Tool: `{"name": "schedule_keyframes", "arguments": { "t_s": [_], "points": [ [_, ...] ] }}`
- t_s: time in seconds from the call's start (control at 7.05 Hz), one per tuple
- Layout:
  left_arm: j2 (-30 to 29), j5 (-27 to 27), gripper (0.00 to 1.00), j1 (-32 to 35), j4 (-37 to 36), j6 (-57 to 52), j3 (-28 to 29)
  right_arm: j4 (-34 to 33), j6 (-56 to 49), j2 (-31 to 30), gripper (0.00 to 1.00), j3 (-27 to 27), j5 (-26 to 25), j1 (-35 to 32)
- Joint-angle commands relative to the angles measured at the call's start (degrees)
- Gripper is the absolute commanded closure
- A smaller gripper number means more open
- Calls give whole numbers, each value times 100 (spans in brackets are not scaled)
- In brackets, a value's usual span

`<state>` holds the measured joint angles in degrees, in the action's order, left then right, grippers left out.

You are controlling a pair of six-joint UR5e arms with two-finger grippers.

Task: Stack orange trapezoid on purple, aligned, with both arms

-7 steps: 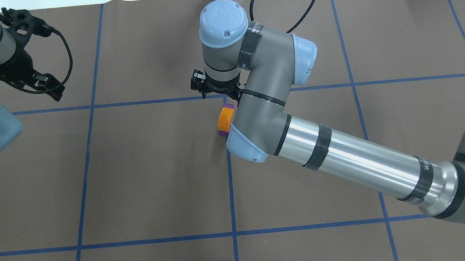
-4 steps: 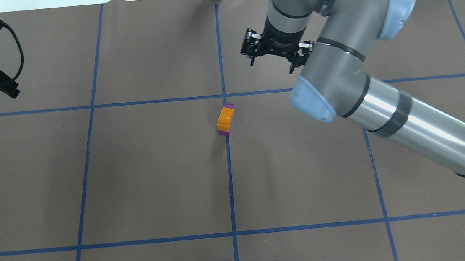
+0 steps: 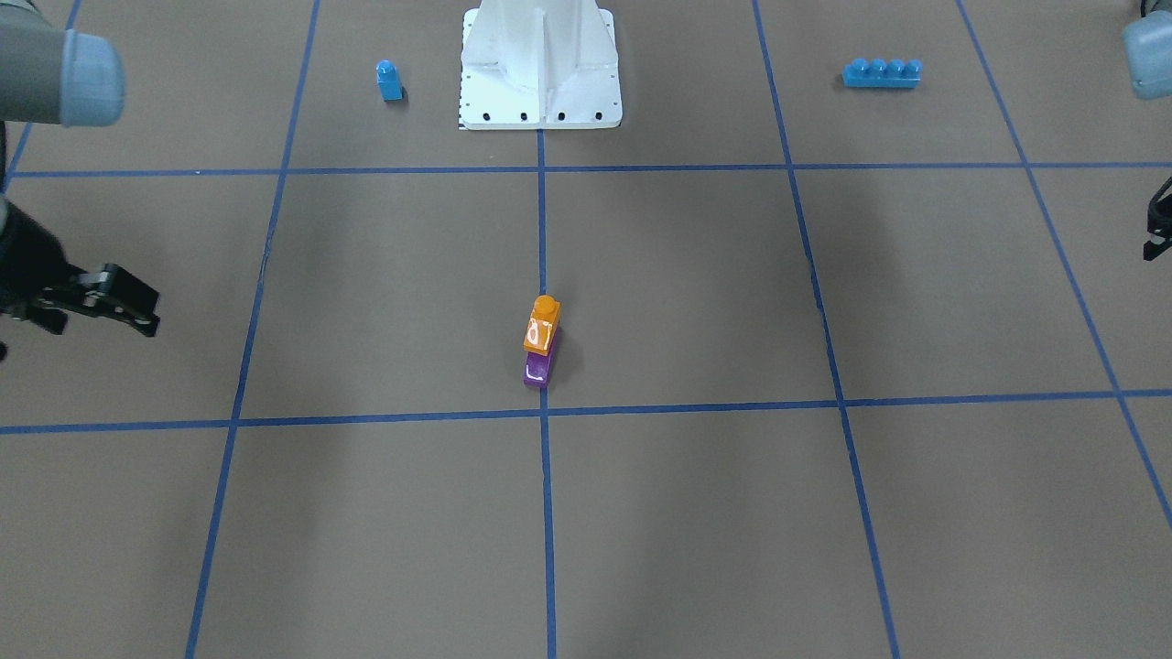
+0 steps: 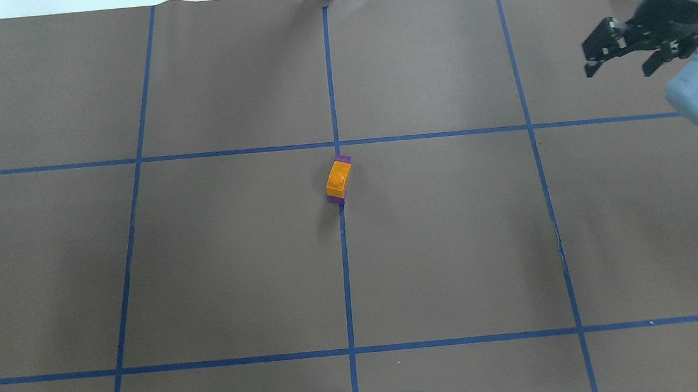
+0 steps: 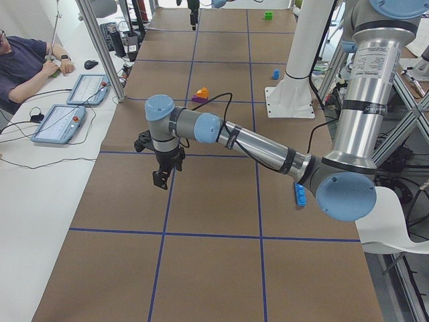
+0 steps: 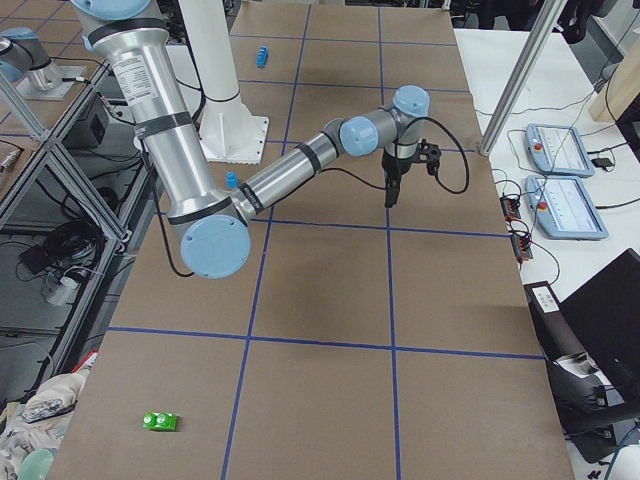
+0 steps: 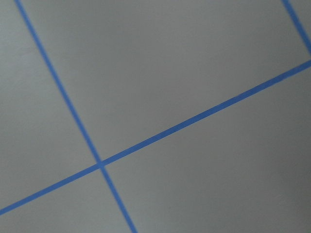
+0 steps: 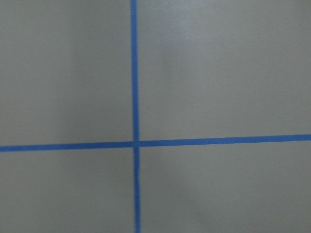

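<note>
Orange trapezoid (image 4: 339, 179) sits atop purple (image 3: 537, 370), one each; right hand (image 4: 621, 67) apparently spread, empty; left hand (image 5: 159, 180) unclear.

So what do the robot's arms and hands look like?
The left arm and right arm are grey and shiny silver tubes with light-blue round joint caps and black bands. The left gripper and right gripper are black, two-fingered, each trailing a black cable.
</note>
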<state>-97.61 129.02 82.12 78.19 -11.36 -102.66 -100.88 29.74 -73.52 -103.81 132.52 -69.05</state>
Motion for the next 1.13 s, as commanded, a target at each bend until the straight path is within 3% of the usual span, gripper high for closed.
{"name": "schedule_keyframes", "arguments": {
  "t_s": [0.0,0.28,0.43,0.71,0.99],
  "points": [
    [303,133,0,242,4,-33,141,-11,-2219,-925,0,298,423,-1184],
    [813,142,0,330,292,-51,176,172,-2297,-1198,0,344,371,-1426],
    [822,133,0,418,285,-51,185,530,-2306,-1461,0,405,345,-1575],
    [814,133,0,532,285,-68,307,1340,-3188,-1762,0,1026,475,-1944],
    [840,133,0,620,294,-435,431,1351,-3325,-1797,0,1153,502,-2120]
  ]
}}
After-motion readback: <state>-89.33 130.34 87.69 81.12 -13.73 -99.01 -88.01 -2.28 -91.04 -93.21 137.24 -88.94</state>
